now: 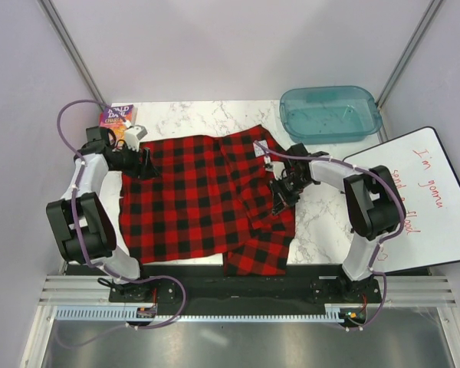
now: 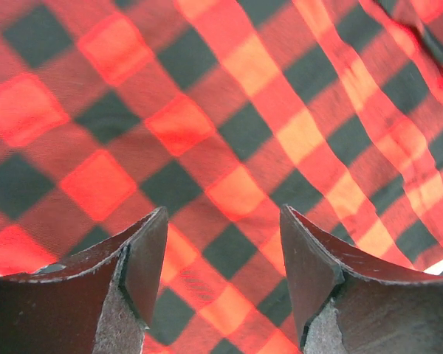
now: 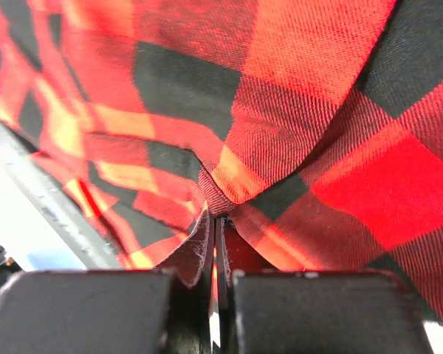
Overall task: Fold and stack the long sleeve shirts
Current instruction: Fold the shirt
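Observation:
A red-and-black checked long sleeve shirt [image 1: 192, 192] lies spread over the marble table, its right part folded over in a strip toward the front edge. My left gripper [image 1: 142, 162] hovers at the shirt's far left corner. In the left wrist view the left gripper [image 2: 223, 243] stands open above the flat shirt [image 2: 207, 110], nothing between its fingers. My right gripper [image 1: 280, 201] sits at the shirt's right edge. In the right wrist view the right gripper [image 3: 213, 217] is shut on a pinched ridge of the shirt [image 3: 295, 110].
A translucent teal tub [image 1: 330, 113] stands at the back right. A colourful paperback book [image 1: 116, 116] lies at the back left corner, just behind my left gripper. A whiteboard [image 1: 425, 195] with red writing leans at the right. Bare marble table [image 1: 322, 218] shows right of the shirt.

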`<state>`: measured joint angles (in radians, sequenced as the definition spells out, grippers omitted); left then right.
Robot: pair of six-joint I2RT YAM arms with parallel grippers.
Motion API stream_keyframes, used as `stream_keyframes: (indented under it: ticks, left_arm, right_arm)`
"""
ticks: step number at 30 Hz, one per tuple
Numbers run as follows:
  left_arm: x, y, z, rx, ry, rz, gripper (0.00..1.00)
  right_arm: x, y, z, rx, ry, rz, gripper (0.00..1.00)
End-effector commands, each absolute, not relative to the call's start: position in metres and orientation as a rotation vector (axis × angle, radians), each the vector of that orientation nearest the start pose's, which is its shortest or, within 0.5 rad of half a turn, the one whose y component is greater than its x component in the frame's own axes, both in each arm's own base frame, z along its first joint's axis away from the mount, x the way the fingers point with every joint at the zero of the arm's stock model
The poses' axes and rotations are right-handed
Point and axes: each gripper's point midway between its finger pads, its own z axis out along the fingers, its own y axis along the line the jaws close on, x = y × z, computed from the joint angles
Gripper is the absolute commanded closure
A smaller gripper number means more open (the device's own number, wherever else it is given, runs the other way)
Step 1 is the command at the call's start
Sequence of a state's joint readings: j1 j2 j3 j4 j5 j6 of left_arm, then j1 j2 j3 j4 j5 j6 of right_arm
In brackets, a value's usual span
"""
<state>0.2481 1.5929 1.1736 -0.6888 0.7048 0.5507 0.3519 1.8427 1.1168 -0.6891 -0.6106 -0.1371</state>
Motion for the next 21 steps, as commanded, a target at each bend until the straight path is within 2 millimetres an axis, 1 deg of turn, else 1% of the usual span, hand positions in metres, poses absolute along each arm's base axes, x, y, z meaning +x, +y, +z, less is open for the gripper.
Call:
stream_keyframes:
  ticks: [1, 2, 4, 5, 6, 7, 8, 9, 10, 11, 12, 13, 14, 15, 16, 17, 18, 19, 20, 21]
  left_arm:
    - [0.381, 0.000, 0.151, 0.547, 2.228, -0.555, 0.31]
    - [0.387, 0.004, 0.155, 0.551, 2.215, -0.529, 0.32]
    - [0.401, 0.011, 0.166, 0.549, 2.189, -0.489, 0.32]
    - [0.407, 0.017, 0.167, 0.536, 2.188, -0.465, 0.32]
    - [0.419, 0.021, 0.179, 0.542, 2.154, -0.432, 0.32]
    - [0.426, 0.026, 0.177, 0.527, 2.158, -0.420, 0.32]
    - [0.433, 0.031, 0.178, 0.515, 2.155, -0.390, 0.32]
    - [0.446, 0.037, 0.189, 0.518, 2.110, -0.346, 0.32]
    - [0.453, 0.041, 0.186, 0.502, 2.110, -0.339, 0.32]
    - [0.461, 0.046, 0.189, 0.491, 2.100, -0.305, 0.32]
    - [0.473, 0.052, 0.198, 0.487, 2.067, -0.268, 0.32]
    - [0.479, 0.054, 0.199, 0.484, 2.062, -0.257, 0.32]
    - [0.487, 0.058, 0.190, 0.487, 2.075, -0.256, 0.31]
    - [0.496, 0.062, 0.199, 0.495, 2.054, -0.230, 0.31]
    - [0.503, 0.065, 0.200, 0.506, 2.044, -0.213, 0.32]
    - [0.511, 0.068, 0.189, 0.507, 2.054, -0.214, 0.33]
    - [0.520, 0.072, 0.195, 0.528, 2.028, -0.187, 0.33]
    - [0.529, 0.074, 0.193, 0.541, 2.007, -0.167, 0.33]
    - [0.539, 0.079, 0.186, 0.550, 2.007, -0.154, 0.33]
    - [0.546, 0.082, 0.181, 0.567, 2.001, -0.137, 0.33]
  right_arm:
    - [0.291, 0.215, 0.108, -0.771, 2.519, 1.073, 1.00]
    - [0.307, 0.220, 0.139, -0.780, 2.426, 1.065, 1.00]
    - [0.317, 0.229, 0.174, -0.780, 2.333, 1.102, 1.00]
    - [0.330, 0.236, 0.203, -0.771, 2.264, 1.111, 1.00]
    - [0.338, 0.240, 0.217, -0.760, 2.224, 1.117, 1.00]
    - [0.346, 0.243, 0.229, -0.746, 2.191, 1.117, 1.00]
    - [0.360, 0.249, 0.249, -0.689, 2.161, 1.126, 1.00]
    - [0.375, 0.254, 0.267, -0.679, 2.082, 1.112, 1.00]
    - [0.392, 0.256, 0.275, -0.644, 2.050, 1.082, 1.00]
    - [0.407, 0.259, 0.297, -0.623, 1.980, 1.059, 1.00]
    - [0.426, 0.264, 0.318, -0.596, 1.885, 1.044, 1.00]
    - [0.448, 0.265, 0.316, -0.550, 1.870, 1.004, 1.00]
    - [0.464, 0.267, 0.340, -0.541, 1.792, 0.976, 1.00]
    - [0.481, 0.268, 0.353, -0.527, 1.735, 0.947, 1.00]
    - [0.504, 0.274, 0.336, -0.514, 1.751, 0.935, 1.00]
    - [0.521, 0.274, 0.370, -0.502, 1.655, 0.896, 1.00]
    - [0.534, 0.275, 0.376, -0.489, 1.626, 0.884, 1.00]
    - [0.553, 0.280, 0.358, -0.466, 1.640, 0.884, 1.00]
    - [0.565, 0.278, 0.386, -0.441, 1.557, 0.849, 1.00]
    - [0.574, 0.278, 0.389, -0.426, 1.533, 0.838, 1.00]
